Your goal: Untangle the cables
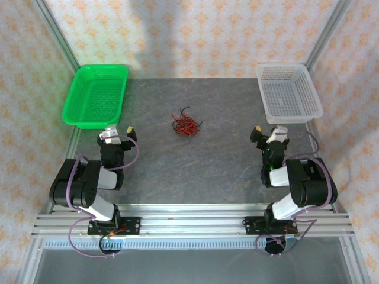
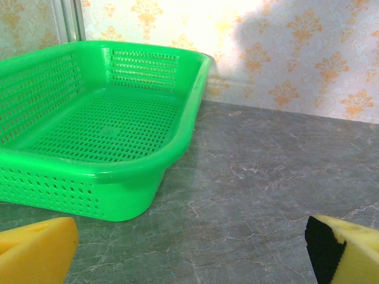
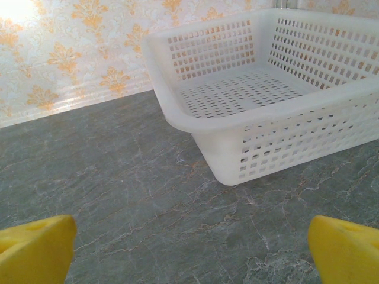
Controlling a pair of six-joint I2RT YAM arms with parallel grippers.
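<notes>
The cables (image 1: 185, 125) are red and black. The green basket (image 1: 95, 94) and the white basket (image 1: 289, 93) have little holes. The tabletop (image 1: 195, 168) is dark grey with pale lines. The wall (image 1: 195, 35) is cream with orange flowers.

The cables (image 1: 185, 124) lie in one small knot on the grey surface (image 1: 225, 171), a little left of its middle and in its far half. They are very thin wires, mostly red, with a few black strands among them. The red ones are bunched into a dense, looping clump. Black ends curl out at the top and at the right edge of the clump. The knot lies low on the surface. It sits between the green basket (image 1: 89, 124) at the far left and the white basket (image 1: 293, 119) at the far right, well apart from both. The single strands are too fine to count or trace.
</notes>
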